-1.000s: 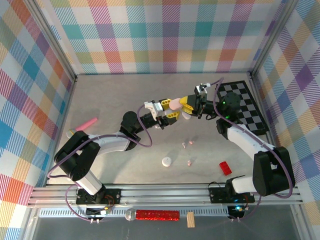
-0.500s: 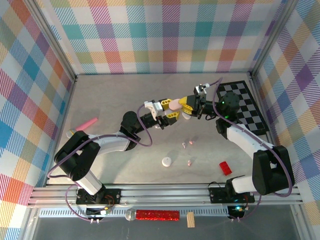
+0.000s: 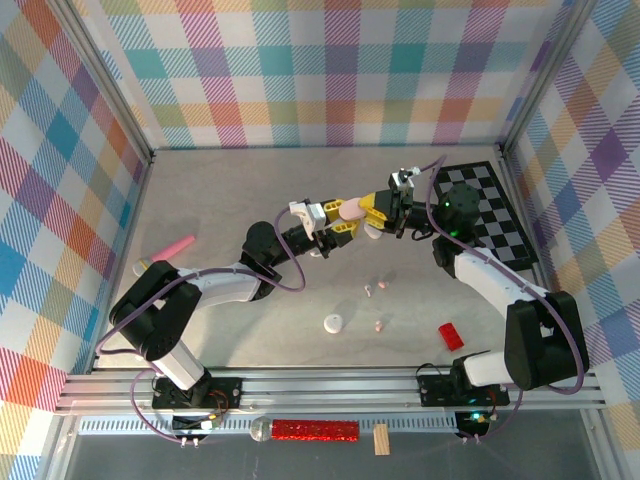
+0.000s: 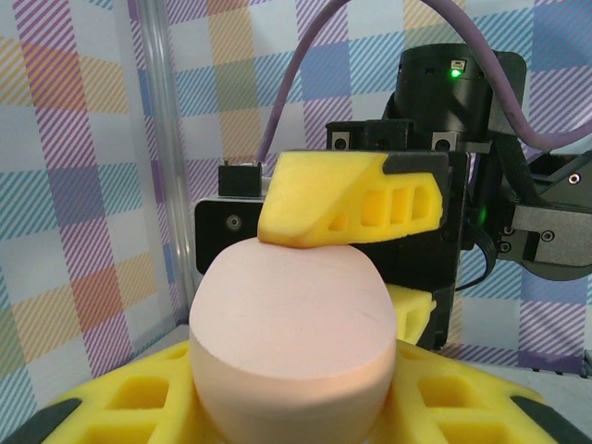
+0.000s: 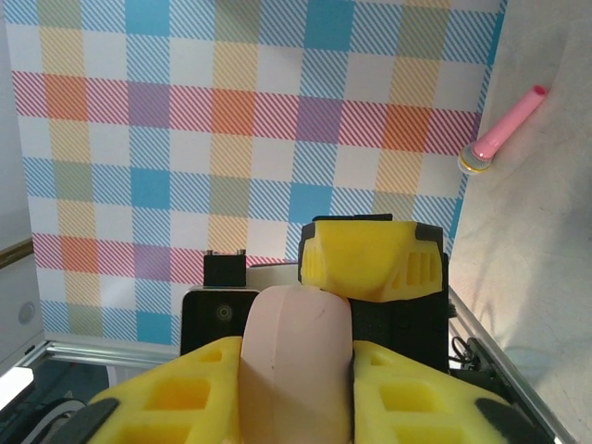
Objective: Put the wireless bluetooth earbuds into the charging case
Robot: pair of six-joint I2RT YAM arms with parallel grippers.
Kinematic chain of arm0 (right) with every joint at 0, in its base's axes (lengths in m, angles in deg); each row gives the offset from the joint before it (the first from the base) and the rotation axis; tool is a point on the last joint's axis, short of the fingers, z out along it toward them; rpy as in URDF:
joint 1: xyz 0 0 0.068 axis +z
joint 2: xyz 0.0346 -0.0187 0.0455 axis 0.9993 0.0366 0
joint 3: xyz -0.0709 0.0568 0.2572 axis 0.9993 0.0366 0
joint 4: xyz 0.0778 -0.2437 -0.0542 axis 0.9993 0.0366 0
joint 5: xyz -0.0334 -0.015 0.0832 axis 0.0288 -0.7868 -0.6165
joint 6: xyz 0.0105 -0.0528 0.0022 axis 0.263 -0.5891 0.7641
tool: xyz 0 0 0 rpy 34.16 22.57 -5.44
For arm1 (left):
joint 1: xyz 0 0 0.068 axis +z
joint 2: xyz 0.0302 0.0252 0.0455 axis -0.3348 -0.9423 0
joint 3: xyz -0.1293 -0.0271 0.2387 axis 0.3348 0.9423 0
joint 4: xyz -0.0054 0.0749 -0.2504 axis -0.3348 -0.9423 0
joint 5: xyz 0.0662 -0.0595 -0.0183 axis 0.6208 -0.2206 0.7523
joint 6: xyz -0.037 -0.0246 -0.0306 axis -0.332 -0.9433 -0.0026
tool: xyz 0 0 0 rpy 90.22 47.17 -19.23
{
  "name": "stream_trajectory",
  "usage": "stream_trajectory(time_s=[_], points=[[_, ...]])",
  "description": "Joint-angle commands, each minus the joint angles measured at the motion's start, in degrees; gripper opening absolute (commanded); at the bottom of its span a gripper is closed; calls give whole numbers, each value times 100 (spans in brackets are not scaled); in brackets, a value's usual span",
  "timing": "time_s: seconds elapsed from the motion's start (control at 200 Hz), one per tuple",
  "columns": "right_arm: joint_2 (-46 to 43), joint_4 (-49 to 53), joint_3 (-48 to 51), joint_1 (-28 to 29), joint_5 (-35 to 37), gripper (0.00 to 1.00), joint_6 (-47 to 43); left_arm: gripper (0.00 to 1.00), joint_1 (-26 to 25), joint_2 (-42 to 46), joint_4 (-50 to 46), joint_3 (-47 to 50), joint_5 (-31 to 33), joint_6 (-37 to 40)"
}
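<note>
Clamping the pink charging case (image 3: 350, 210) from opposite sides, the left gripper (image 3: 341, 219) and right gripper (image 3: 368, 218) are holding it, both closed on it, while two earbuds (image 3: 368, 290) are lying toward its six o'clock.

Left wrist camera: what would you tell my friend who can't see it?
A pale pink pebble-shaped plastic case sits in the middle, held by the left pincer, whose yellow fingers show at the bottom. The right pincer meets it from the far side, one yellow finger on its top; a colourful checked wall behind.
</note>
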Motion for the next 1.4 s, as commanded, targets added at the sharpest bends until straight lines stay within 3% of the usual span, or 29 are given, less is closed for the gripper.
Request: stream_trajectory(time_s=[0.0, 0.22, 0.375, 0.51, 0.65, 0.79, 1.06, 1.395], points=[[-60, 419, -36, -12, 67, 40, -467, 34, -42, 28, 400, -172, -377, -45], [-616, 1769, 20, -389, 388, 63, -1599, 34, 61, 150, 369, 169, -355, -130], [-1099, 3989, -352, -549, 772, 71, -3915, 34, 179, 307, 363, 518, -623, -140], [-1388, 5514, -826, -524, 998, 71, -5976, 33, 265, 479, 293, 782, -706, -157], [-1850, 6481, -874, -80, 2151, 74, -8175, 33, 357, 671, -172, 929, -977, -5], [-2091, 6688, -806, 591, 2978, 79, -9351, 32, 384, 885, -702, 1010, -1155, 152], [-1627, 6660, -983, 1445, 3542, 81, -9900, 32, 404, 1022, -1182, 916, -1395, 136], [-1493, 6361, -1046, 1507, 4037, 79, -9202, 32, 431, 972, -1411, 787, -1654, 198]])
